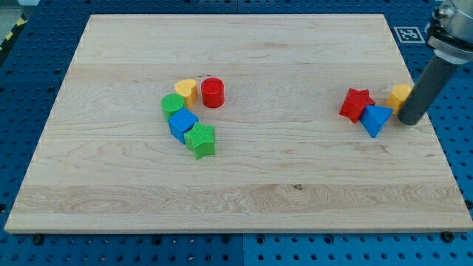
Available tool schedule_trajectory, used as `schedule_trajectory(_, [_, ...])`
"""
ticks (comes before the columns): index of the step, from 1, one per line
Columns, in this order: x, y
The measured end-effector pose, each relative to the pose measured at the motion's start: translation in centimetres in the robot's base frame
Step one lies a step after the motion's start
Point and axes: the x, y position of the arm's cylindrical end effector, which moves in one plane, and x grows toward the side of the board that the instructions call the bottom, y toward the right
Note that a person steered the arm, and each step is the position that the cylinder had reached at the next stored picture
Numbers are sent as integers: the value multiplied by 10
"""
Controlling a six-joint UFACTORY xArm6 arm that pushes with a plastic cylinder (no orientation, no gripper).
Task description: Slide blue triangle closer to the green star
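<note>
The one camera view takes in the whole pale wooden board (236,185), which lies on a blue perforated table (451,244). My tip (411,120), the lower end of the dark rod that enters from the upper right of the frame, sits at the right edge of the board. There is no claw on this rig, so nothing spreads or pinches; the rod only pushes.

The blue plastic triangle (375,119) lies at centre right, just left of my tip and close enough that I cannot tell whether they touch. The red plastic star (356,104) touches the triangle's upper left side, and a yellow plastic block (400,95), shape unclear behind the rod, sits just above my tip. The green plastic star (200,140) is well apart, left of centre, at the bottom of a tight cluster with the blue plastic cube (182,123), green plastic cylinder (173,104), yellow plastic heart (186,90) and red plastic cylinder (213,92).

Risks, as I judge them: a leftward push may drag the red star along, since it leans on the triangle. An off-centre contact could spin the triangle aside. Overshooting would scatter the left cluster.

Count: two blue blocks, two green, two red, two yellow; eight in all.
</note>
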Motion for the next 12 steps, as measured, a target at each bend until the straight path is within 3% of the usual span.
schedule_trajectory(2, [32, -110])
schedule_trajectory(4, [31, -49])
schedule_trajectory(5, [62, -50])
schedule_trajectory(6, [68, -86])
schedule_trajectory(8, [26, -161])
schedule_trajectory(11, [-17, -90])
schedule_trajectory(12, [11, -94])
